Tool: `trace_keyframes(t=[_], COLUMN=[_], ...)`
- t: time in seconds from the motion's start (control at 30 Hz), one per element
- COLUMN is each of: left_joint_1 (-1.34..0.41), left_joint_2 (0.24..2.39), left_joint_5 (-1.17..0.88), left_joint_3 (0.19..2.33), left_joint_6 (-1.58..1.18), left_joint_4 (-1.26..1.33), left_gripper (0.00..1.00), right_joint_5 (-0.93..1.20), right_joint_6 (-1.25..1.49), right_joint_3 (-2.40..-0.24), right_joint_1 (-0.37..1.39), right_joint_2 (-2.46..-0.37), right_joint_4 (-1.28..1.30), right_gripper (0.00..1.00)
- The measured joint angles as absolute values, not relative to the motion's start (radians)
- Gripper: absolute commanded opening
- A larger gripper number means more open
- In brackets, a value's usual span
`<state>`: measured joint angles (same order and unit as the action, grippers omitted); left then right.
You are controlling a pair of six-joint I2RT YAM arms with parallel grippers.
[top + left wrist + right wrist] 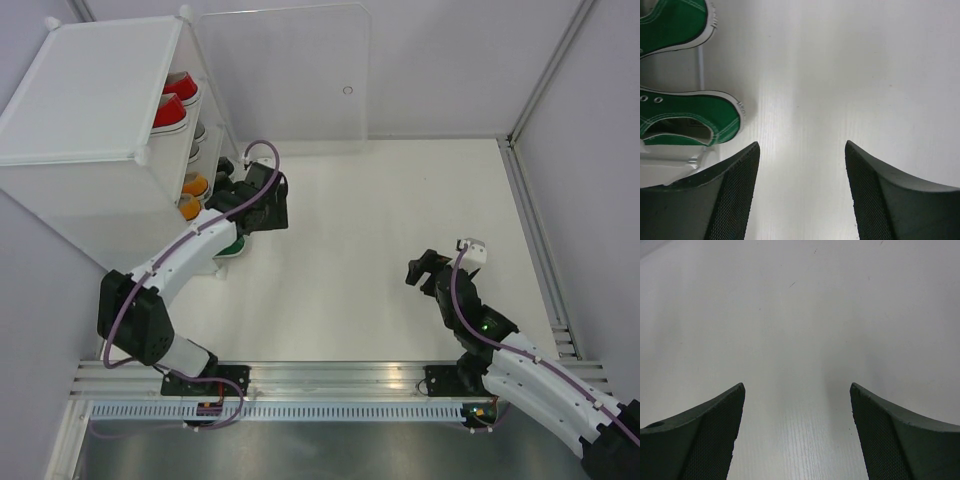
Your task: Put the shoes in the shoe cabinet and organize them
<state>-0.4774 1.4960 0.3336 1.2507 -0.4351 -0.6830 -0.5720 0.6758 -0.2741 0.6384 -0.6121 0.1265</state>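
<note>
Left gripper (802, 150): jaws spread, nothing between them, just beside the green shoes (690, 117) at the cabinet mouth.
Right gripper (797, 390): jaws spread wide over bare table, well apart from the shoes.
Table (380, 200): white, walled, open room at centre and right.
Shoe cabinet (90, 90): far left corner, door (285, 70) swung open along the back wall.
Inside: red shoes (172, 112) up top, orange shoes (192, 186) lower, green pair lowest.

We see the white counter (400, 250): the cabinet (90, 110) stands at its far left corner, a rail (340, 378) along its near edge.
</note>
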Motion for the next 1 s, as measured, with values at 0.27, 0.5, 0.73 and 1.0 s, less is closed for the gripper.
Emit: trace_keyframes(t=[0.27,0.5,0.73,1.0], left_joint_1=[-0.523,-0.469,-0.339,-0.258], left_joint_2=[1.623,1.773,1.781,1.749], left_joint_5=[0.305,0.284,0.261,0.252], left_joint_3=[1.257,1.236,1.172,1.154], left_joint_6=[-0.459,-0.455,-0.455,-0.45], left_joint_4=[-0.629,-0.603,-0.588,-0.592], left_gripper=[0.7,0.7,0.69,0.69], right_joint_5=[-0.571,-0.571,-0.567,-0.556], right_joint_6=[0.676,0.676,0.676,0.676], right_joint_3=[-0.274,-0.274,-0.274,-0.274], right_joint_1=[0.638,0.638,0.638,0.638], right_joint_2=[-0.612,-0.61,-0.61,-0.612], right_joint_4=[0.126,0.127,0.126,0.126], right_gripper=[0.89,0.89,0.89,0.89])
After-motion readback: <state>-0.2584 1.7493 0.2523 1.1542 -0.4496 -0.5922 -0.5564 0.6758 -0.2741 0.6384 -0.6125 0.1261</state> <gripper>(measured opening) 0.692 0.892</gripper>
